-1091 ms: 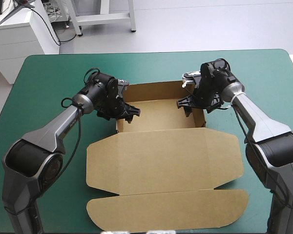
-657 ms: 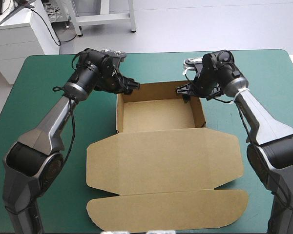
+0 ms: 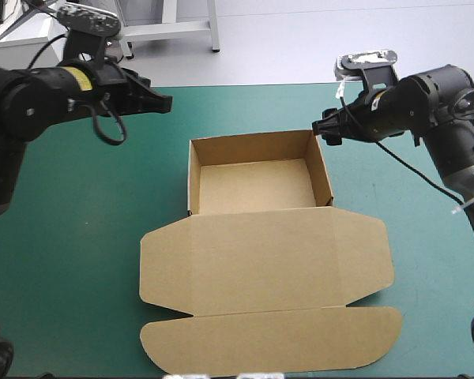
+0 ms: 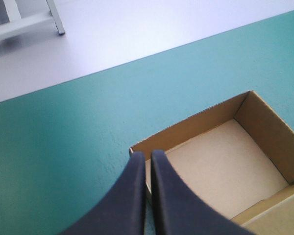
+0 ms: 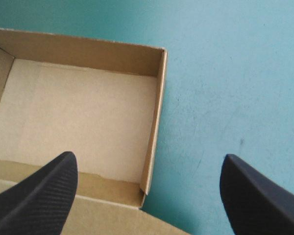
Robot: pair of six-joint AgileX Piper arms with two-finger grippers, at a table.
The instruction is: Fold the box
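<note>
Left gripper (image 4: 147,155) hangs above the far left corner of the box (image 3: 257,257), its black fingers (image 4: 132,196) pressed together into one point with nothing between them. Right gripper (image 5: 149,157) hovers clear of the board with its fingers spread wide, the tray's right wall lying below the gap. Brown and open, the box sits mid-table on the teal-green cover (image 3: 79,213), walls up, its lid flat toward the near edge
</note>
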